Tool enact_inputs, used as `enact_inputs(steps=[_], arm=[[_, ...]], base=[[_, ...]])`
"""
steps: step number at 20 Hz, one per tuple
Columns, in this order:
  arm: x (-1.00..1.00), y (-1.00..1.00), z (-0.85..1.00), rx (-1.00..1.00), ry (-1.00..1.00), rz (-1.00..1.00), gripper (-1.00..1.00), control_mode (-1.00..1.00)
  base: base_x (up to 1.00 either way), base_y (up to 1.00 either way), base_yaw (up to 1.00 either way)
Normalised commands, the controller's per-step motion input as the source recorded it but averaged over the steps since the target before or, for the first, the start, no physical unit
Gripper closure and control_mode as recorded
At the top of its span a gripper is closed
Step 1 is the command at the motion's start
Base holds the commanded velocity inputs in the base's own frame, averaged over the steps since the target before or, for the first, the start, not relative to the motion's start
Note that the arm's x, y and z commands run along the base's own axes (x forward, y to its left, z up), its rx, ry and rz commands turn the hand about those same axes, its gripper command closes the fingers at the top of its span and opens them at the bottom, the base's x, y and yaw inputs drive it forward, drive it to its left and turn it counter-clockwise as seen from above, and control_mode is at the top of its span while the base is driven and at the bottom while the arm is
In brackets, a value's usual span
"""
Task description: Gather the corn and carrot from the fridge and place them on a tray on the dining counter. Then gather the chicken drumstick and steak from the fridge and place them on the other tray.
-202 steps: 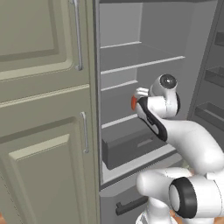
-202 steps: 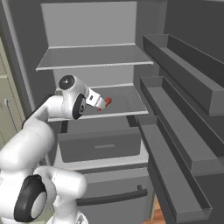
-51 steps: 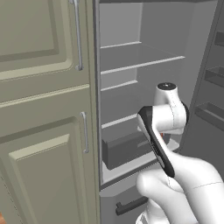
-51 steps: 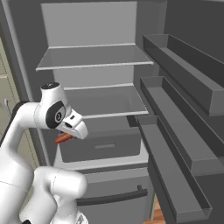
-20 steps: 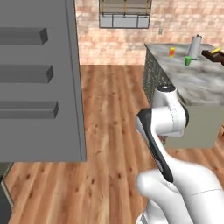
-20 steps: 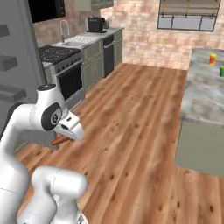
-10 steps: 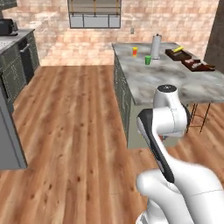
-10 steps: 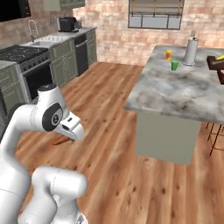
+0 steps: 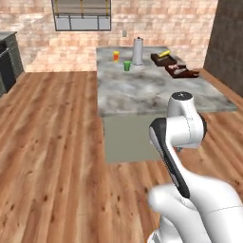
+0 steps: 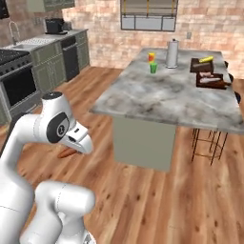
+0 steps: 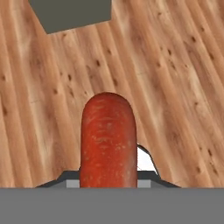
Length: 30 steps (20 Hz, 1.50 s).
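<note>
Yep, fingers nearly closed, clamped on the carrot (image 11: 108, 140), which pokes out over the wood floor (image 11: 175, 87).

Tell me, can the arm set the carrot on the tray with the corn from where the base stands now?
Probably not yet. The gripper holds the carrot low over the floor, and the tray sits at the counter's far end.

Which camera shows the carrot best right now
The hand view: the carrot stands large and unobstructed against the wooden floor. In the right base view, just its orange tip pokes out beside the arm's wrist.
</note>
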Motion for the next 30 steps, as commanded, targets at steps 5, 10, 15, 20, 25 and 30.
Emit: enact_inputs(steps=[5,10,15,20,25,30], arm=[[0.00,0.00,0.00,0.00,0.00,0.00,1.00,1.00],[0.00,0.00,0.00,0.00,0.00,0.00,1.00,1.00],[0.00,0.00,0.00,0.00,0.00,0.00,1.00,1.00],[0.00,0.00,0.00,0.00,0.00,0.00,1.00,1.00],[0.00,0.00,0.00,0.00,0.00,0.00,1.00,1.00],[0.00,0.00,0.00,0.00,0.00,0.00,1.00,1.00]], base=[[0.06,-1.00,0.00],[0.07,-1.00,0.10],[0.01,-1.00,0.26],[0.13,-1.00,0.54],[0.07,-1.00,0.67],[0.11,-1.00,0.68]])
